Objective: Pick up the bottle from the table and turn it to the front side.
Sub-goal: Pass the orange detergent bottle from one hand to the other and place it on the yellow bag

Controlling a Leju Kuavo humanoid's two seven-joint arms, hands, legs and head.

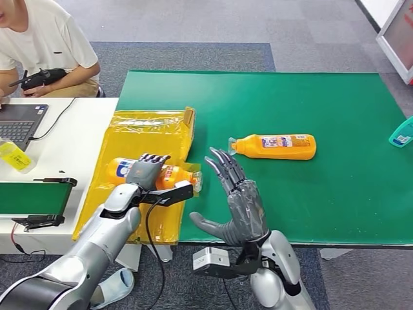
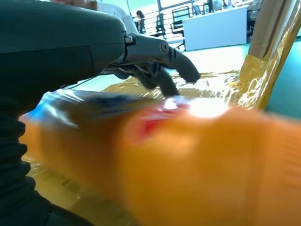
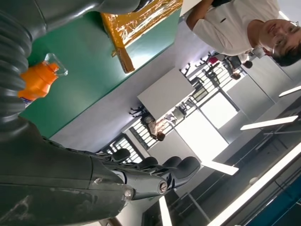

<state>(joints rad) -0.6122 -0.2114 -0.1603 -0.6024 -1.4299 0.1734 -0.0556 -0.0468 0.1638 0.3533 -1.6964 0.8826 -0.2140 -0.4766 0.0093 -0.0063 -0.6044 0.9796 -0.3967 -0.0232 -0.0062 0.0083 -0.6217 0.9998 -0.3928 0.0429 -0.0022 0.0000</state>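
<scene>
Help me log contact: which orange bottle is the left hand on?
The orange bottle on the yellow wrap, under the left hand. The other bottle lies untouched on the green mat.

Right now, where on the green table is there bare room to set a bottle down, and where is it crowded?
Bare green mat lies right of and in front of the lying orange plastic bottle, and behind it to the far edge. It is crowded at the left: the crinkled yellow plastic sheet, a second orange bottle under the left robot hand, and the open right robot hand.
</scene>
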